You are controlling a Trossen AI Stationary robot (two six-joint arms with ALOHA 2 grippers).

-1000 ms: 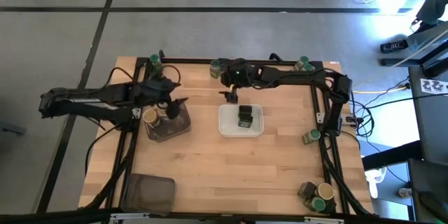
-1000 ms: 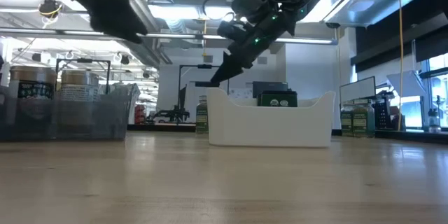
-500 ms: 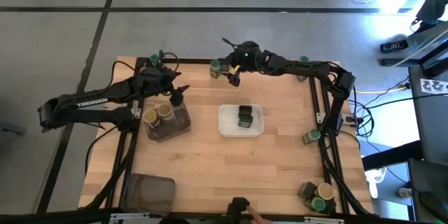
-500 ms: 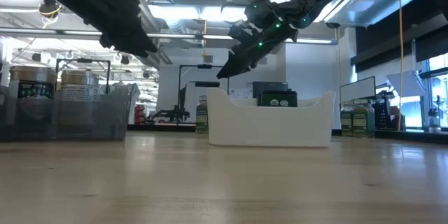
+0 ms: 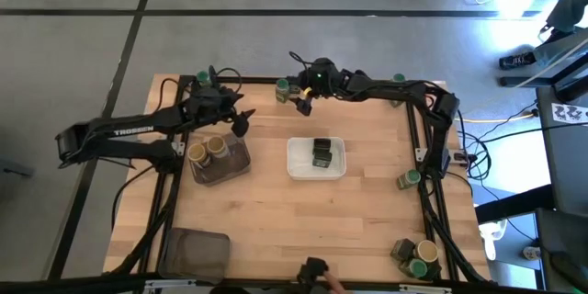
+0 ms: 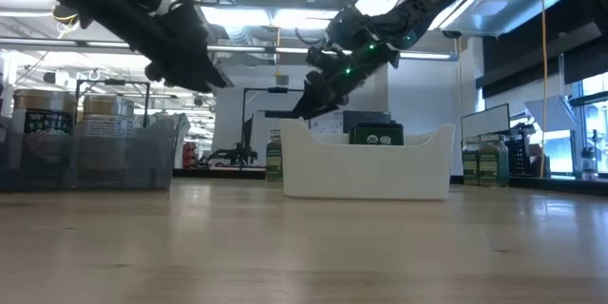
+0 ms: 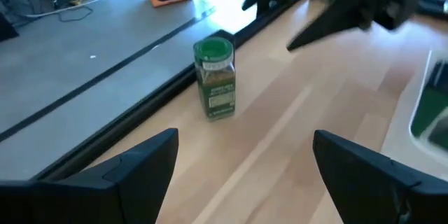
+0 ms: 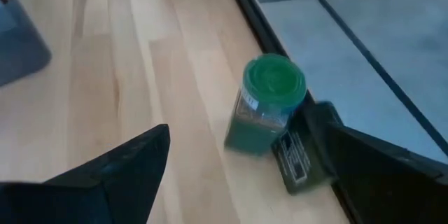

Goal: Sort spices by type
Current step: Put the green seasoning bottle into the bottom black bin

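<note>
A: Where do the spices stand?

B: Scattered, mostly. One green-lidded jar (image 5: 283, 91) stands upright at the far edge of the counter (image 5: 303, 211), and both arms point at it. Two tan-topped jars (image 5: 207, 149) already share the clear bin (image 5: 221, 162), and two dark tins sit together in the white tray (image 5: 315, 171). So each kind seems to get its own container.

A: And the rest?

B: More green-lidded jars wait at the far corners, one more stands by the right rail (image 5: 408, 179), and a cluster sits at the near right corner (image 5: 416, 258). A dark flat tray (image 5: 194, 254) at the near left holds nothing I can make out, probably reserved for the green lids.

A: What are the arms doing?

B: The right hand (image 5: 303, 103) hangs just beside that far-edge jar, fingers spread wide and gripping nothing; its own camera looks down on the green lid (image 8: 274, 79). I'd judge it is lining up a grasp. The left hand (image 5: 241, 120) hovers above the counter near the clear bin, also released and empty. From its wrist the same jar (image 7: 215, 77) shows ahead, with the other arm's fingers beyond.
</note>
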